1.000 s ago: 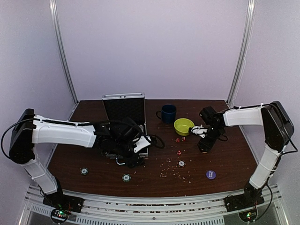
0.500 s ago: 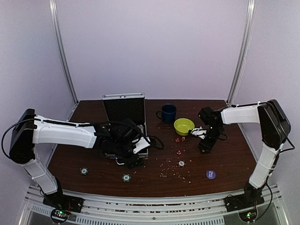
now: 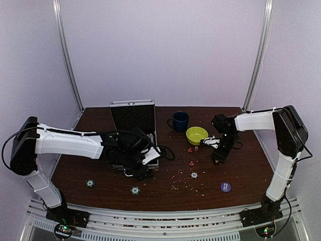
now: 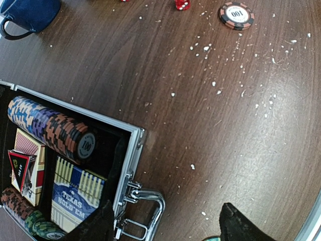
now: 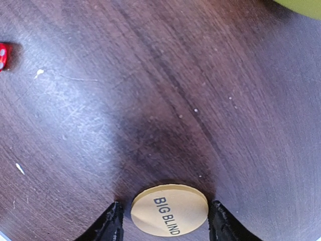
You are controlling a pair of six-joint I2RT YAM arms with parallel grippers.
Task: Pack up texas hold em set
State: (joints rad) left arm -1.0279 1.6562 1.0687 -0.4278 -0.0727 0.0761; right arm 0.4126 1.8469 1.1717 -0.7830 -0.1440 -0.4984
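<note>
Left fingers (image 4: 100, 223) gape by the briefcase (image 4: 131, 150) holding chips (image 4: 50, 128), cards (image 4: 75, 196); right fingers (image 5: 113, 223), apart, flank a tan disc (image 5: 169, 216).

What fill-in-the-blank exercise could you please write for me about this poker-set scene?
1. The disc lying between the fingers of the right tool reads BIG ____.
2. The loose chip on the table near the red die is marked ____.
3. The lid of the aluminium case stands ____.
4. The mug beside the bowl is dark ____.

Missing words: BLIND; 100; open; blue.
</note>
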